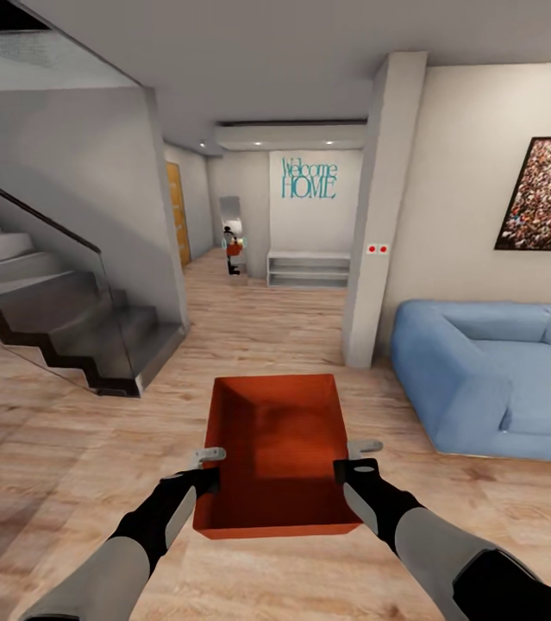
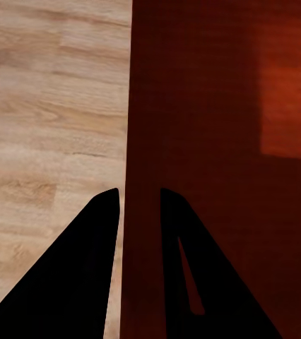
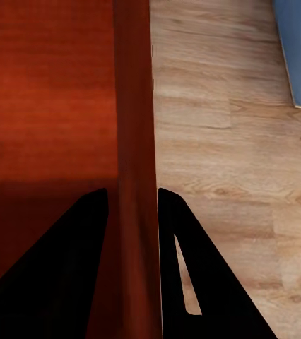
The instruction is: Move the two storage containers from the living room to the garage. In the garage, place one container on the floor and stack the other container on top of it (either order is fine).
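Orange-red box, open at the top, is held up between both arms over the light wood plank floor of the living room, straight ahead of the robot in the head view. Its left wall is gripped by the left gripper, and in the left wrist view the 2 dark fingers are seen closed on that thin wall, 1 finger outside over the planks and 1 inside the box. Its right wall is gripped the same way by the right gripper; in the right wrist view the wall is pinched between the 2 fingers, with the box interior on 1 side and the plank floor on the other. Both jaws are narrowed to the thickness of the wall. The box is held level, with its long sides running away from the robot. A blue sofa is seen to the right against a pale wall, with a dark-framed picture hung above it. A staircase with a glass railing is seen to the left. A white pillar stands between the sofa and a hallway, where teal "Welcome HOME" lettering is fixed on the far wall above a low white shelf.
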